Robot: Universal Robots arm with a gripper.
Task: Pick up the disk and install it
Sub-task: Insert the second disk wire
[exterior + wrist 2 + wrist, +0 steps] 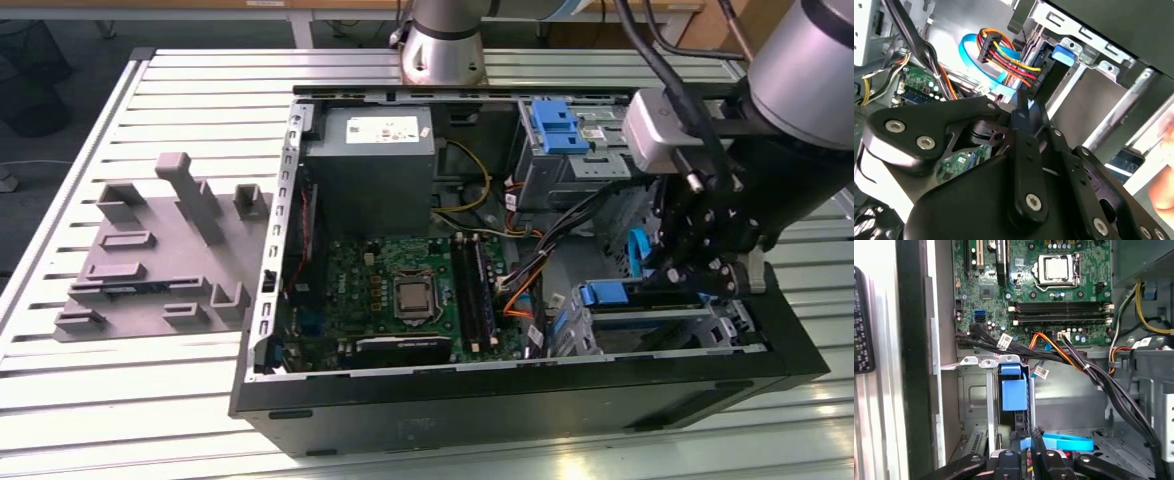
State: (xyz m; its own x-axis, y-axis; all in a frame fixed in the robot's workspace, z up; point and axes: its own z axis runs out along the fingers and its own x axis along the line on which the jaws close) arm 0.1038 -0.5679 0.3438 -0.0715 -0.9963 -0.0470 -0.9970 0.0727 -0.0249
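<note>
The disk (607, 296) stands on edge in the lower drive cage (654, 325) at the case's front corner, on the exterior view's right. In the first wrist view its blue bracket (1014, 390) faces me from a slot of the cage. In the second wrist view its blue tab (1064, 54) sits by the cage's metal rails. My gripper (697, 275) reaches down into the case right behind the disk. Its fingers are slightly open (1021, 107) (1028, 442), with the tips at the disk's back end. Whether they touch it I cannot tell.
A bundle of coloured and black cables (1079, 365) runs past the gripper, and a flat light-blue cable (1069, 442) lies beside its fingers. The motherboard (400, 290), grey power supply (367, 150) and an upright blue bracket (554, 125) sit in the case. A grey fixture plate (160, 250) lies on the slatted table.
</note>
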